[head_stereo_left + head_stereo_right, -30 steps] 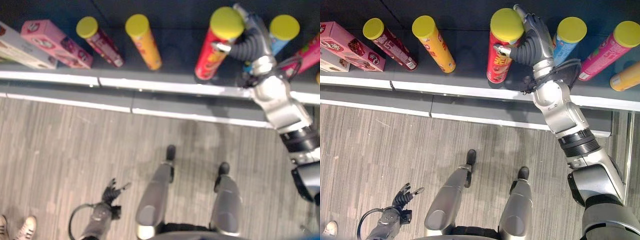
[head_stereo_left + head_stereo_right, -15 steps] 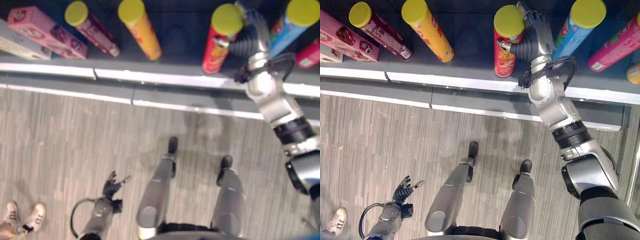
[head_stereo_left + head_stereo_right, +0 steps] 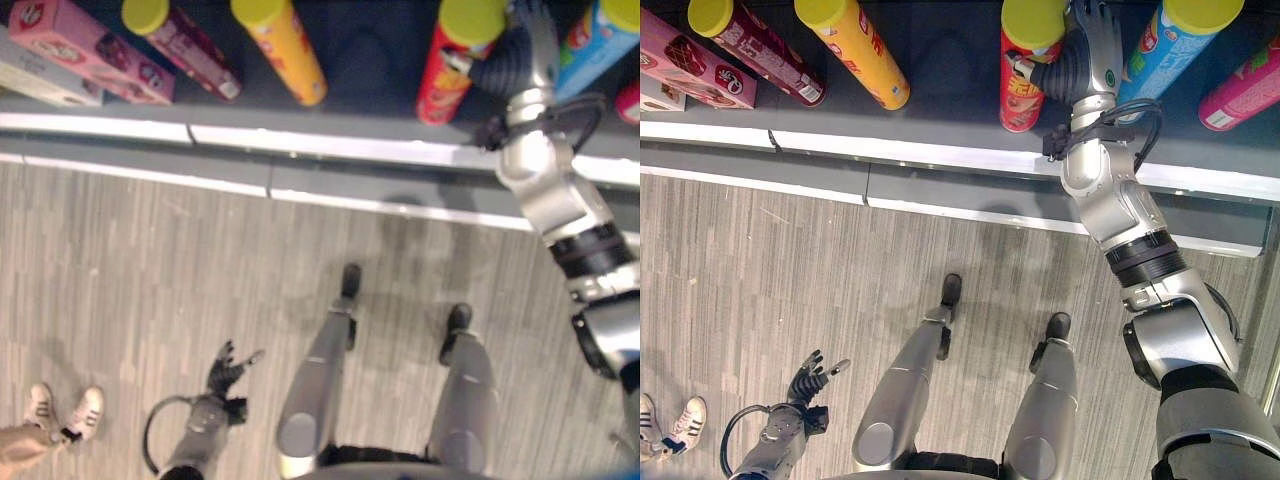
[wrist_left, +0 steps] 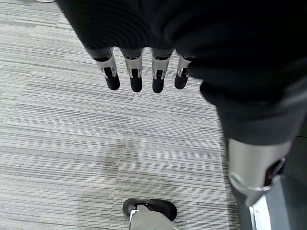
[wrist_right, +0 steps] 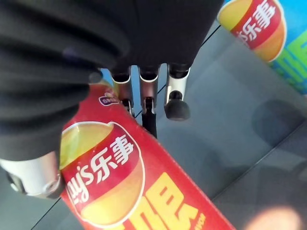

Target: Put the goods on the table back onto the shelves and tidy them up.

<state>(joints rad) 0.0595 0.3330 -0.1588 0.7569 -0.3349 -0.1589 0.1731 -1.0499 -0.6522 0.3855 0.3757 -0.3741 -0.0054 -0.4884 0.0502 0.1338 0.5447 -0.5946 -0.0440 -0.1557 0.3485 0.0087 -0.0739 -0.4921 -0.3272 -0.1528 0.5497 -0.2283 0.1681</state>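
Bright, even light on the floor (image 3: 760, 260). White glare along the shelf edge (image 3: 300, 145), and a soft shadow beside the red can (image 3: 1023, 85).

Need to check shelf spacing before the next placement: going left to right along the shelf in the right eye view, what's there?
Pink box → dark red can → yellow can → red can, with the right hand against it → blue can → pink can.
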